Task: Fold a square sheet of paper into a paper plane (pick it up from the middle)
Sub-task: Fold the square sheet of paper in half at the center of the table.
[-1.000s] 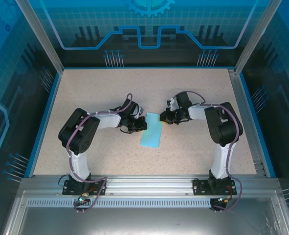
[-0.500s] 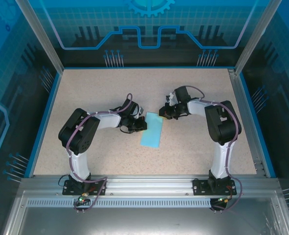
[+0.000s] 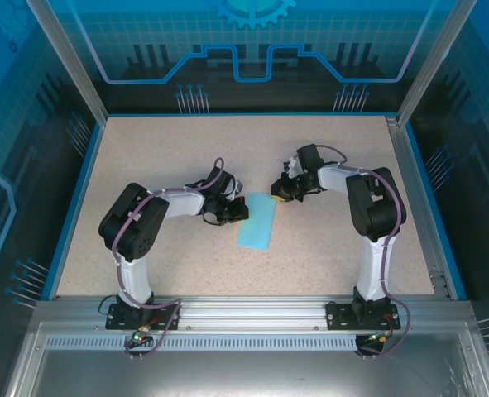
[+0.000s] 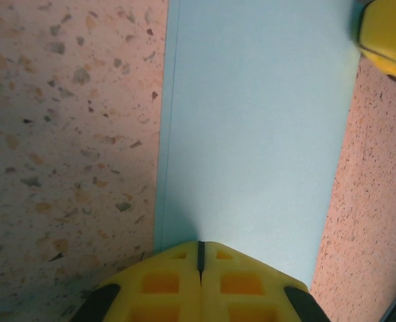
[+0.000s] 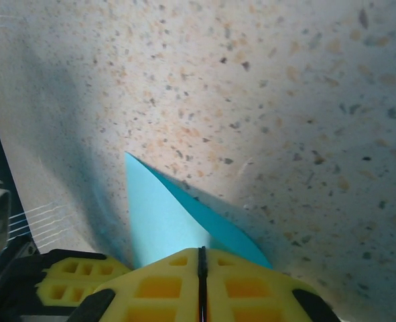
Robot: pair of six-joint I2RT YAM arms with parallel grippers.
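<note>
The light blue square sheet of paper lies folded into a long rectangle at the middle of the table. My left gripper is shut, and its tips rest on the sheet's left long edge. My right gripper is shut on the far right corner of the sheet. That corner stands up off the table and throws a shadow. The right gripper's yellow fingertip shows at the far corner in the left wrist view. The paper plane is not finished yet.
The speckled beige table has a blue rim and an aluminium frame on all sides. Both arms reach inward from the near edge, and their elbows bend outward. The left gripper's yellow fingers sit close beside the right gripper.
My right gripper has moved slightly away along the sheet's far right corner. The left gripper and the rest of the sheet have stayed put.
</note>
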